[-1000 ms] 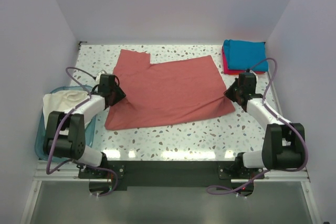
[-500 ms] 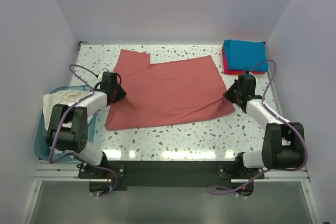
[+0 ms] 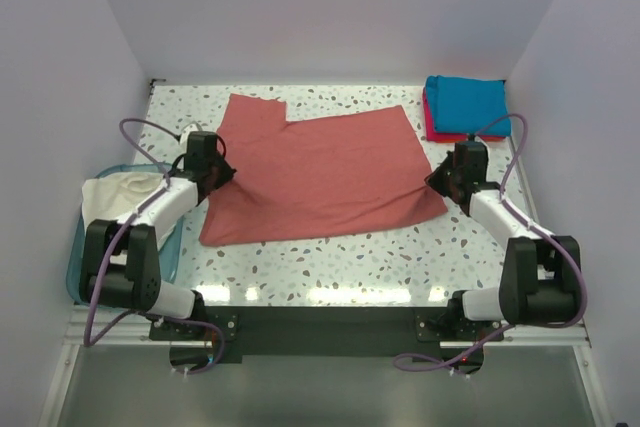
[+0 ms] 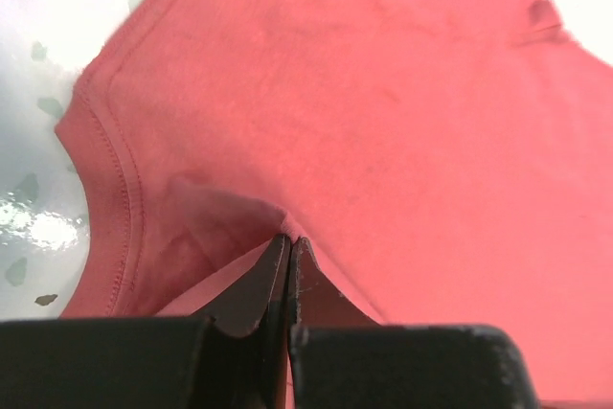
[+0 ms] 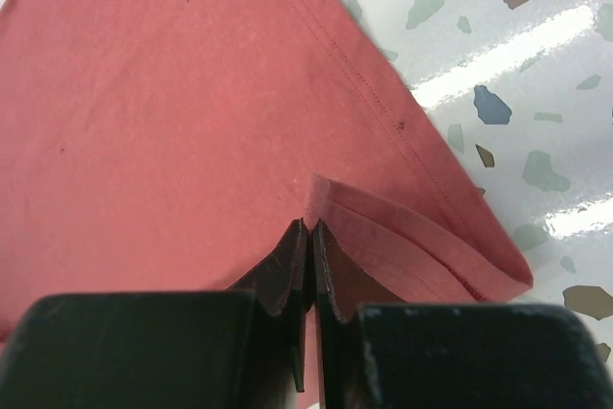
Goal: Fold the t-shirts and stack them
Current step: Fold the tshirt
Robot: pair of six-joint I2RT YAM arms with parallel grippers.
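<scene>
One dusty brick-red cloth t-shirt point(image 3: 320, 172) lies spread flat across the middle of the speckled white surface point(image 3: 340, 257). At its left edge the left gripper point(image 4: 289, 239), spread a second ago, is now pressed together pinching a cloth ridge; at centre right the right gripper point(image 5: 311, 225) stays clamped on the folded hem.

shirt point(image 3: 320, 172) centre — stack point(image 3: 463, 105) back-right

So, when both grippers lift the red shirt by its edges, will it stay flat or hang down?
It will probably sag in the middle: the red shirt is thin cloth, puckered where the left gripper pinches it. The hem in the right gripper might slip if tugged hard.
</scene>
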